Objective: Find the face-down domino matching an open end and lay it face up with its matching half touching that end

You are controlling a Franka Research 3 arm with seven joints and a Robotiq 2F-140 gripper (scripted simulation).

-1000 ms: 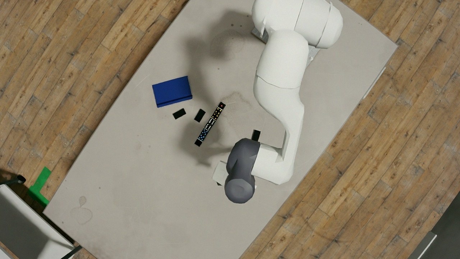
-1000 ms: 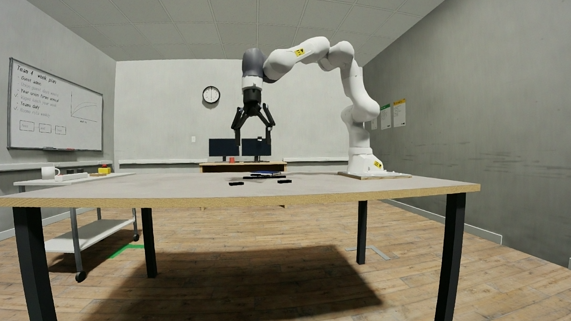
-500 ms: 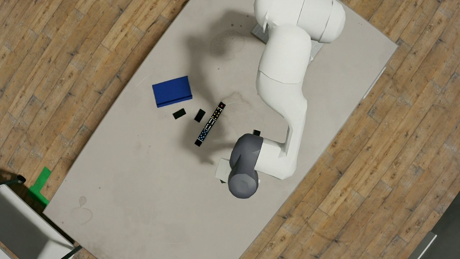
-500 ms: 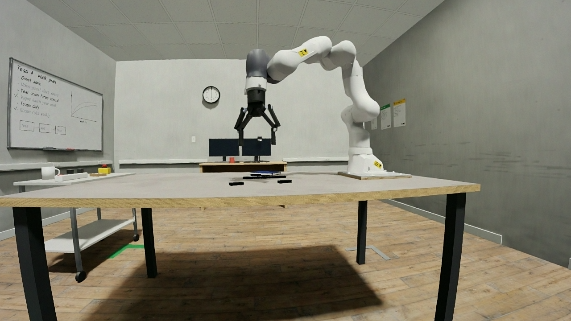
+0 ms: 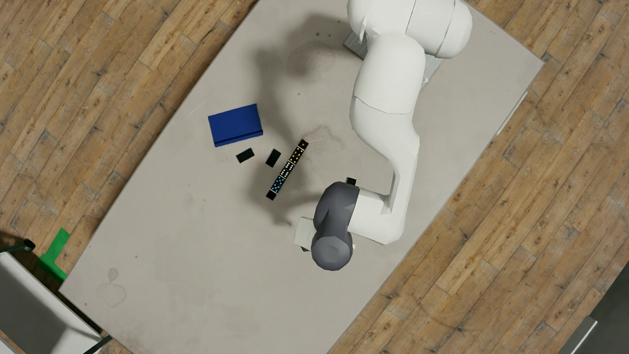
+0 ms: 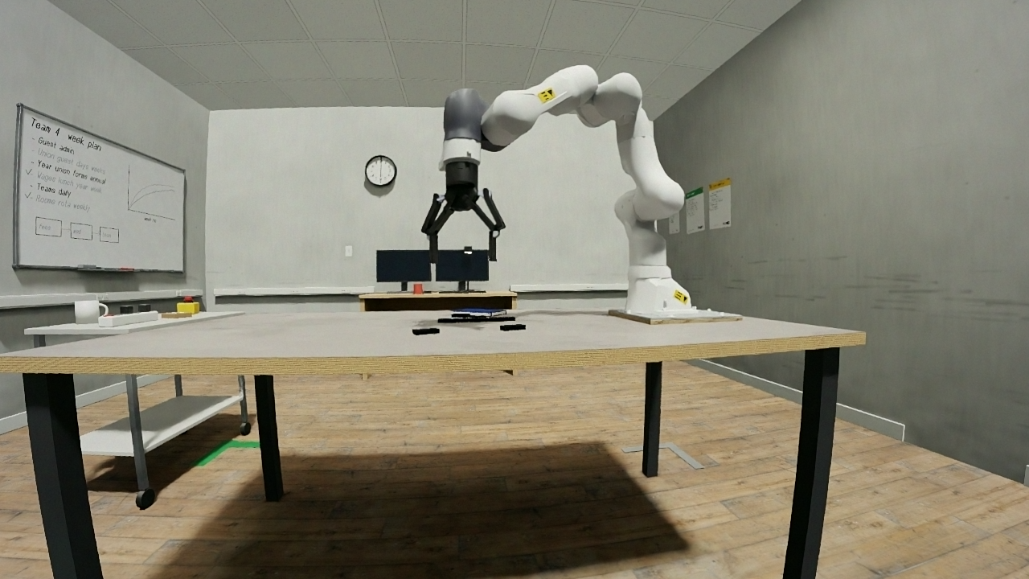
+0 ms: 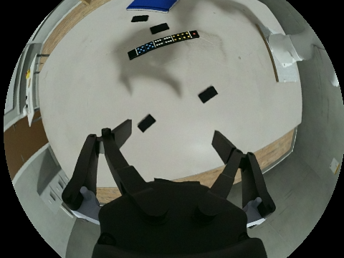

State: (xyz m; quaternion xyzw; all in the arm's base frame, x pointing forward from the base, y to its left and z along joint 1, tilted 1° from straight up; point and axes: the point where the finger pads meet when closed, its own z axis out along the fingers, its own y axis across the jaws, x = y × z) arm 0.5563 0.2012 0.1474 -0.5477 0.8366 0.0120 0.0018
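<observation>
The face-up domino line (image 5: 287,168) (image 7: 163,42) (image 6: 474,318) lies straight on the table (image 5: 176,264). It has a red-pip half at one end and a dark half at the other. Two face-down black dominoes (image 5: 244,155) (image 5: 272,157) lie between the line and a blue book; they also show in the wrist view (image 7: 140,18) (image 7: 159,29). A third face-down domino (image 5: 351,181) (image 7: 208,94) (image 6: 512,327) peeks out beside my arm. A fourth face-down domino (image 7: 146,122) (image 6: 425,330) lies nearest my fingers. My gripper (image 6: 462,253) (image 7: 173,132) is open and empty, high above the table.
A blue book (image 5: 235,123) (image 7: 152,3) (image 6: 478,312) lies flat beyond the two far dominoes. My arm's base stands at the middle of one short end of the table. In the top view my arm hides the gripper and the fourth domino.
</observation>
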